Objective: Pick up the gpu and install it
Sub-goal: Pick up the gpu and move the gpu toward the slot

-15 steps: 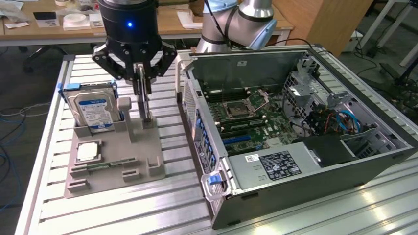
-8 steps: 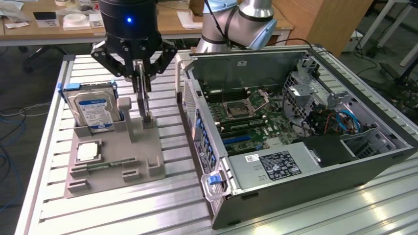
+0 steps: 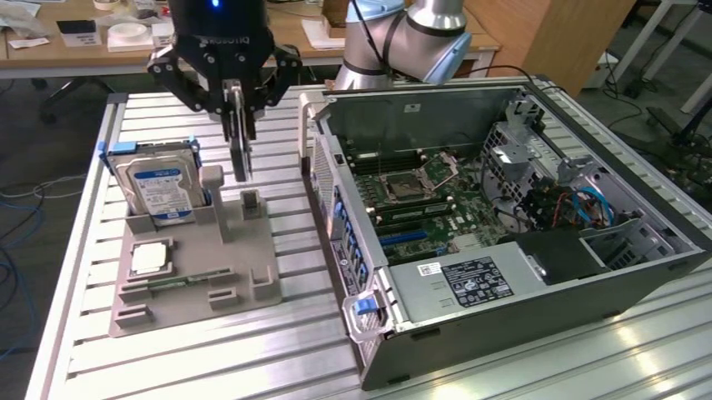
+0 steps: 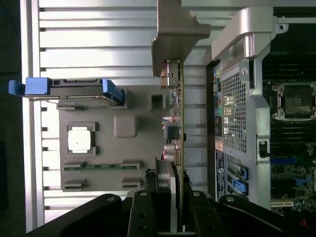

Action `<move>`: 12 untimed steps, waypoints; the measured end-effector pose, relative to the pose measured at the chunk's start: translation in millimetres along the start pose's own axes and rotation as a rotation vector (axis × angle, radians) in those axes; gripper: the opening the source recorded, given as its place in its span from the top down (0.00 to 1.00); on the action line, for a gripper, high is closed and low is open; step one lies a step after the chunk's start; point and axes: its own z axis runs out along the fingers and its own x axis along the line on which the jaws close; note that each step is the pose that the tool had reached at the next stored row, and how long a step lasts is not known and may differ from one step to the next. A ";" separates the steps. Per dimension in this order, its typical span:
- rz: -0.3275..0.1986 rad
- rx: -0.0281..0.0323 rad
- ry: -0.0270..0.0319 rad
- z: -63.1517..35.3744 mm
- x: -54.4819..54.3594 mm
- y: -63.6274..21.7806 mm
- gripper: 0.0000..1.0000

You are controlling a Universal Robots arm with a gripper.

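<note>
Over slatted aluminium table (image 3: 278,350), my black gripper (image 3: 238,104) is clamping thin dark gpu card (image 3: 240,154), not yet seated in open grey case (image 3: 534,312).

the gripper (image 4: 170,197) clamps the gpu (image 4: 173,131) edge-on over the grey holder (image 4: 106,148).

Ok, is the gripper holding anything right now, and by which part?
Yes: the gripper is shut on the gpu, pinching its upper edge, and the card hangs edge-on below it.
</note>
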 end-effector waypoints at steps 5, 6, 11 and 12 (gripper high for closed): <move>-0.012 -0.0003 0.0008 -8.2 -10.7 1.0 0.72; -0.012 -0.0003 0.0008 -8.2 -12.6 1.1 0.72; -0.013 -0.0002 0.0010 -8.1 -21.7 1.4 0.72; -0.013 -0.0002 0.0010 -8.1 -23.1 1.5 0.72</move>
